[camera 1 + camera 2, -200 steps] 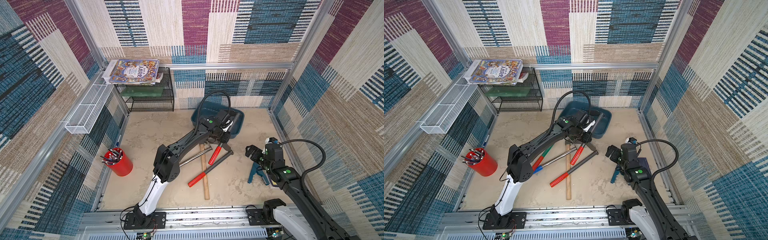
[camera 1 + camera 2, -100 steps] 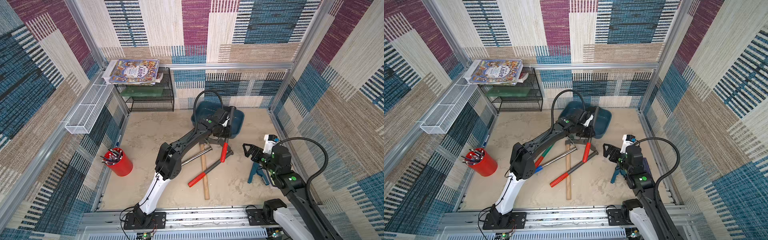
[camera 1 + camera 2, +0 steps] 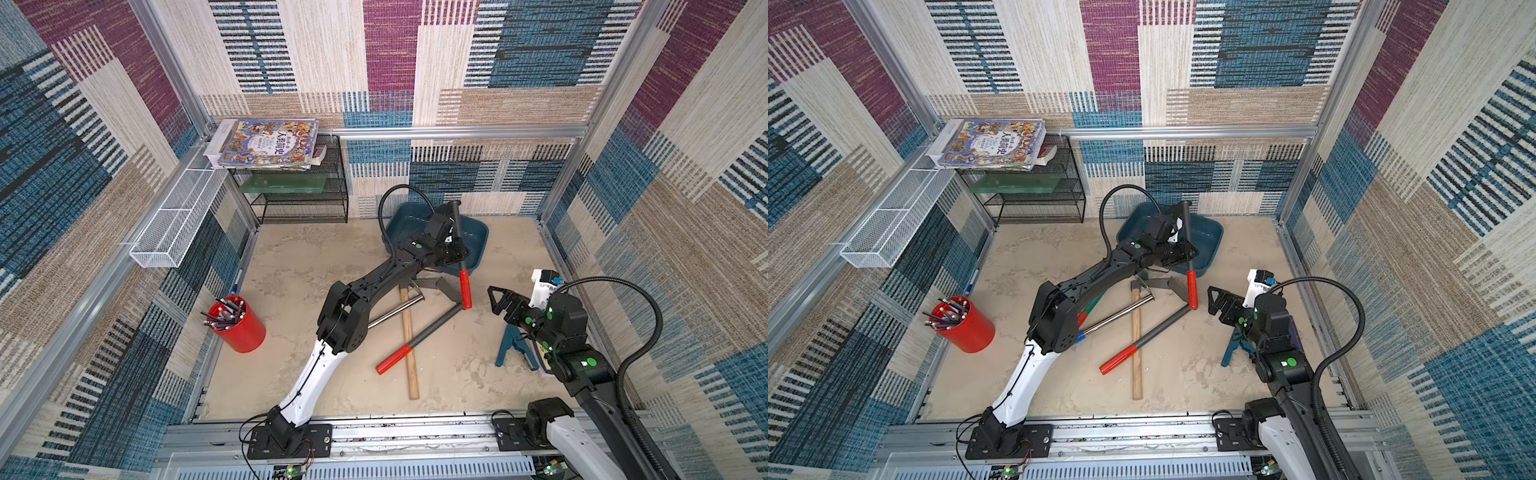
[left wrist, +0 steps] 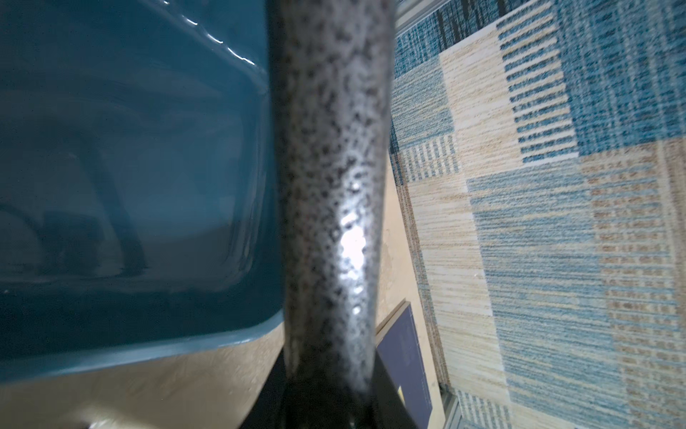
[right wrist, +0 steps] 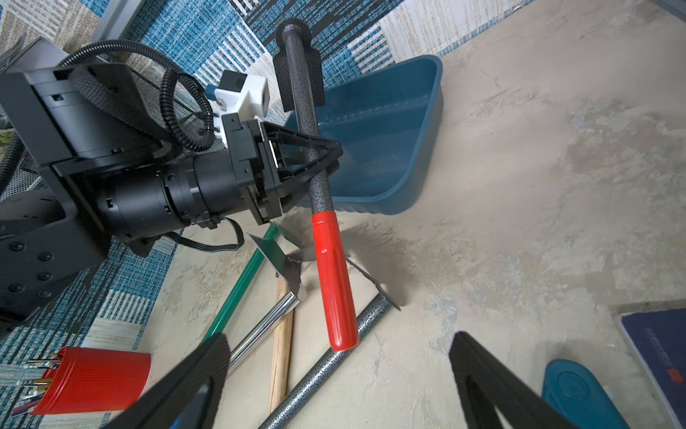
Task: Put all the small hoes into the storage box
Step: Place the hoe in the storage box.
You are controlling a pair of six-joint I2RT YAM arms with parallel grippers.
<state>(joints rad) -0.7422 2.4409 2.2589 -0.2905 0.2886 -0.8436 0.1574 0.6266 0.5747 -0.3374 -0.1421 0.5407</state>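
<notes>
Risk at release. Left gripper (image 5: 328,158) clamped mid-shaft on small hoe (image 5: 320,197); tool tilted steeply, head high over storage box (image 5: 408,111), red grip hanging outside near rim above loose tools (image 3: 409,332). Likely to tip out or catch rim if dropped unlevelled. Right gripper (image 3: 496,301) spread apart, empty, close by: possible clash.

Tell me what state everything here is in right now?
small hoe: lifted off the floor, steeply tilted, red grip lowest.
storage box: upright on the floor, hoe not yet inside.
left fingers: shut on the hoe's shaft.
right fingers: open, holding nothing.
red cup: upright, full of pencils.
second red-handled tool: lying flat on the floor.
</notes>
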